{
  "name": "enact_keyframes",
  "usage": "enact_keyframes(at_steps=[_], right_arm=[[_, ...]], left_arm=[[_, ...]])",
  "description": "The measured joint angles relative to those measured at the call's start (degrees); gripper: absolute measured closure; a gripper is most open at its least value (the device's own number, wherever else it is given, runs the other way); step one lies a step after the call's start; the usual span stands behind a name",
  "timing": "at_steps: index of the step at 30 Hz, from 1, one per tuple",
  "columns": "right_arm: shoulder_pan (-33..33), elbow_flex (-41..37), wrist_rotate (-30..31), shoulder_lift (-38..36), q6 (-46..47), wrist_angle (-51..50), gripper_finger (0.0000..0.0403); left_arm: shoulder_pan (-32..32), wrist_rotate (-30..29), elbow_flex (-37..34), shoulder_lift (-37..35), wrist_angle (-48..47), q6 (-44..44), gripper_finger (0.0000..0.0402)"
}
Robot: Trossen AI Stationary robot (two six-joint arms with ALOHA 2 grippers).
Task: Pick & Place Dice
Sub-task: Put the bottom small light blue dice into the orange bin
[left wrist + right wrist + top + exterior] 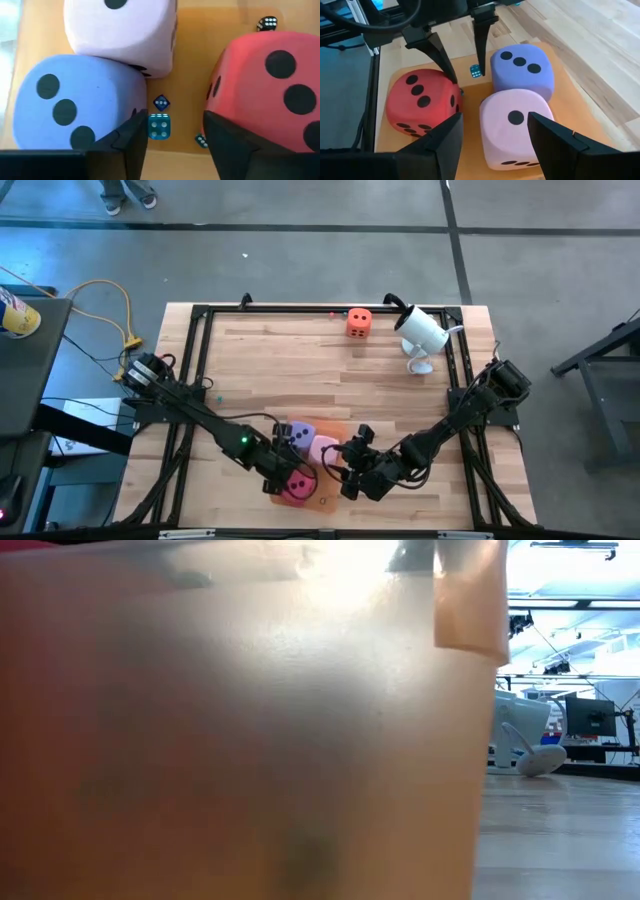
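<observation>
**A:** Start at the left. Where is that arm?

**B:** The left gripper (pixel 468 75) is down over the orange mat (pixel 187 60), at 6 o'clock on the table (pixel 300 360). Its fingers stand apart and hold nothing. One tip sits against the red die (pixel 422 107) and the other is just beside the purple die (pixel 522 70).

**A:** Anything in the gap between them?

**B:** A tiny teal die above the mat, by the finger near the purple die, and other tiny dice (pixel 159 126) lying on the mat (far smaller than the soft cubes).

**A:** How do the big ones lie?

**B:** Seen from above, the red die is at 6 o'clock from the purple one. The pink die (pixel 515 127) is at 4 o'clock from the purple die and touches it. All three rest on the mat.

**A:** And the right side?

**B:** The right gripper (pixel 352 470) hovers low at 3 o'clock of the mat, pointing toward 9 o'clock. Its fingers are spread, with the pink die straight ahead of the gap. I can't see either finger touching it.

**A:** The fourth die?

**B:** The orange die (pixel 359 322) sits alone near the far edge, about 12 to 1 o'clock, well apart from the rest. A white camera (pixel 420 330) stands at 3 o'clock from it.
</observation>
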Motion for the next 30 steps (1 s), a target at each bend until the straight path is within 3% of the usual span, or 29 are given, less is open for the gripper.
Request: enact_keyframes(at_steps=[6,13,17,21,26,30], right_arm=[[0.0,0.0,0.0,0.0,-0.6,0.0,0.0192],[0.0,0.0,0.0,0.0,-0.8,0.3,0.0191],[0.0,0.0,0.0,0.0,-5.8,5.0,0.0192],[-0.1,0.0,-0.5,0.0,-13.1,11.9,0.0192],[-1.7,0.0,-7.7,0.4,-16.1,16.4,0.0192],[-3.6,-0.1,-8.7,3.6,-16.6,20.0,0.0192]], left_arm=[[-1.1,-2.8,1.3,0.0,0.1,7.4,0.0211],[-5.2,-13.1,3.3,-0.2,0.8,14.0,0.0210],[-5.1,-13.7,3.3,-0.2,0.4,9.2,0.0210],[-3.7,-9.9,3.3,-0.2,0.4,4.6,0.0210],[-2.8,-9.7,3.3,-0.2,1.4,0.6,0.0210],[-2.8,-11.0,3.2,-0.2,4.1,0.3,0.0210]])
